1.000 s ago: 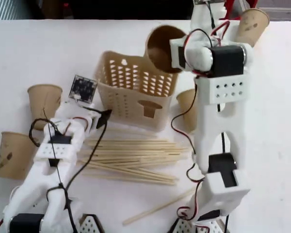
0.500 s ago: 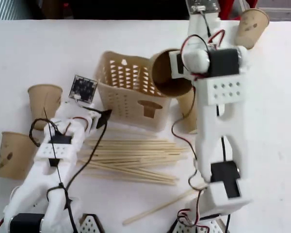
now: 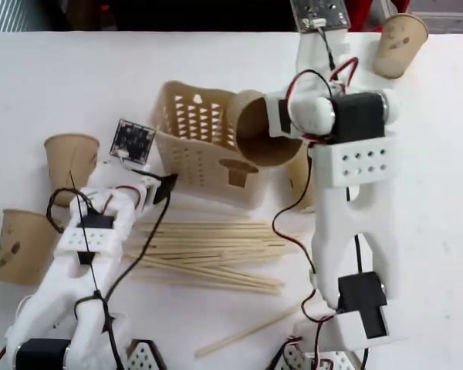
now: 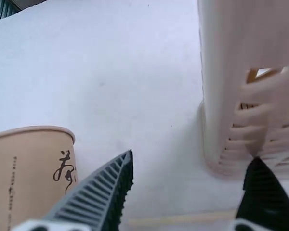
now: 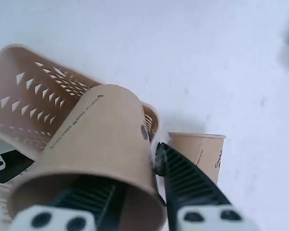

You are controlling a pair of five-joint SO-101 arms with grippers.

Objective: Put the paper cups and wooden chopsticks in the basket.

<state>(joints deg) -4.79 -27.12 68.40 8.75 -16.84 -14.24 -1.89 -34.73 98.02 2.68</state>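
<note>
Surface: A plain white table (image 3: 69, 69) carried everything, with both arms' bases standing at its near edge.
Room: Beyond the table's far edge lay a dark strip of room (image 3: 177, 15), too dim to make out.
Paper cups: Five, counted from the high view. They were the held cup (image 3: 262, 140), a half-hidden cup (image 3: 299, 173) standing behind the right arm, a corner cup (image 3: 400, 40) at the far right, and two at the left, an upright cup (image 3: 71, 158) and a near cup (image 3: 19, 245).
Basket: One cream basket (image 3: 208, 139) with cut-out walls stood mid-table.
Chopsticks: A loose pile of wooden chopsticks (image 3: 216, 250) lay just in front of the basket, too overlapped to count. One stray chopstick (image 3: 251, 330) lay apart, nearer the arms' bases.
Right gripper: The right gripper (image 5: 135, 168) was clenched on the held cup's rim, one finger inside and one outside. The cup was tipped on its side above the basket's right-hand rim, its mouth turned up toward the high camera.
Left gripper: The left gripper (image 4: 192, 159) was released, jaws spread wide, low over the table between the upright cup and the basket's wall, touching neither.
</note>
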